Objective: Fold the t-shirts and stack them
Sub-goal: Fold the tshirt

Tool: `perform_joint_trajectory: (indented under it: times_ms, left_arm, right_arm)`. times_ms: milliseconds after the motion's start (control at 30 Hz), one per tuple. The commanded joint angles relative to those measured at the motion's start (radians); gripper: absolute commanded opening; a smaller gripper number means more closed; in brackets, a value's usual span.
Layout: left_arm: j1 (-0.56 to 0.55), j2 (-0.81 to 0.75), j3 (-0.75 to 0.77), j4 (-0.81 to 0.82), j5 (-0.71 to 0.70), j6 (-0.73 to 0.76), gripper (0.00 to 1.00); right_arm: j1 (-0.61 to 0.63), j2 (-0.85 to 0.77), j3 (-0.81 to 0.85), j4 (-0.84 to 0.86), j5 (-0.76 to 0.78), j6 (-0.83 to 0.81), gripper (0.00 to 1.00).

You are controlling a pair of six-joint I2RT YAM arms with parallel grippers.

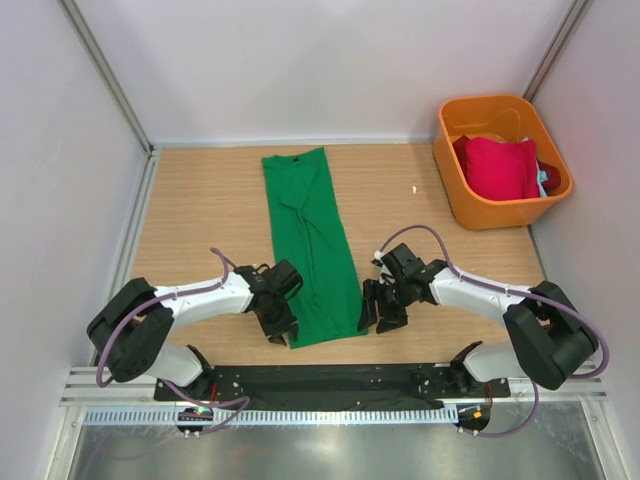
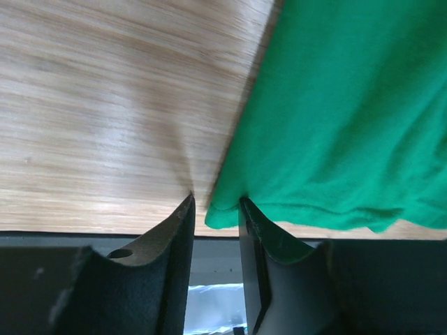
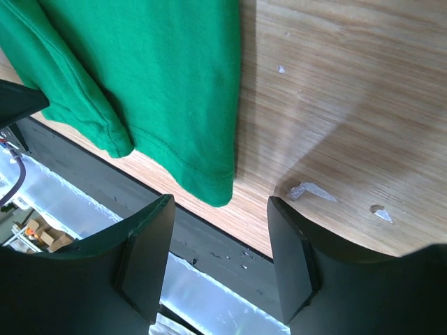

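The bright green cloth t-shirt (image 1: 312, 240) is lying on the wooden bench (image 1: 200, 210) as a narrow strip, its long axis running from the far side toward the arms. Its near hem is lying between the two arms. The left pincer (image 2: 215, 206), the closer one, is standing narrowly open with the hem's left corner between its tips, not visibly pinched. The right pincer (image 3: 216, 209) is gaping wide just over the right corner.

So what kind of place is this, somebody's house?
Probably a robot test booth, not a house: plain white walls close round a wooden table, two robot arms are bolted at its near edge, and a green t-shirt lies on it.
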Motion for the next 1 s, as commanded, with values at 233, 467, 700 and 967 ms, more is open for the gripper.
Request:
perform_joint_trajectory:
  times_ms: [233, 467, 700, 967]
  left_arm:
    - [-0.005, -0.002, -0.029, 0.036, 0.003, -0.004, 0.22]
    - [0.003, -0.083, -0.097, 0.045, -0.016, -0.046, 0.0]
    - [0.005, -0.137, -0.143, 0.04, -0.023, -0.053, 0.0]
    - [0.017, -0.264, -0.221, 0.013, -0.031, -0.073, 0.0]
  right_arm:
    - [-0.007, 0.07, -0.011, 0.095, -0.038, 0.031, 0.54]
    - [-0.007, 0.072, -0.02, 0.086, -0.011, 0.029, 0.37]
    - [-0.01, 0.056, -0.111, 0.117, -0.021, 0.04, 0.01]
    - [-0.009, 0.015, -0.175, 0.149, -0.026, 0.061, 0.01]
